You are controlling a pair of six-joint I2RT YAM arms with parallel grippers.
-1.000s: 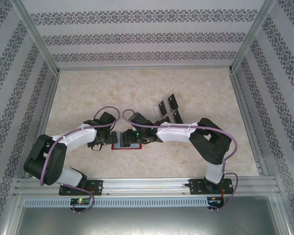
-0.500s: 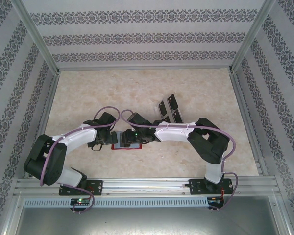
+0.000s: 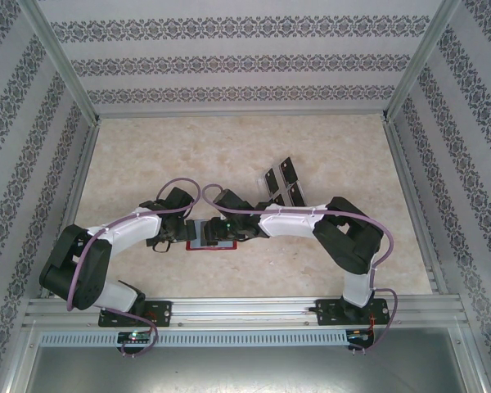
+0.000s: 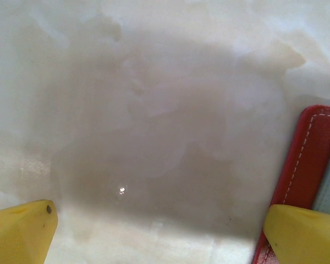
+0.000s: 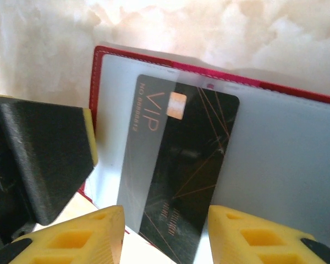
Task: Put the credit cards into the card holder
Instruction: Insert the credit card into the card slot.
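1. The right gripper (image 5: 165,236), half spread, is over a black card (image 5: 176,176).
2. The card's far end lies on the open red wallet (image 5: 154,58), partly under clear film.
3. The left gripper (image 4: 159,231), spread wide, holds nothing; one fingertip (image 4: 302,234) sits at the wallet's left edge.
4. More cards (image 3: 281,183) lie farther back on the table (image 3: 147,147).

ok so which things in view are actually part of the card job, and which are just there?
Job:
- card holder, open on the table
- black card, under the right gripper, partly under a clear pocket
- spare cards, farther back
- left gripper, open, one finger at the holder's edge

Not job:
- marbled table
- patterned walls
- purple cables
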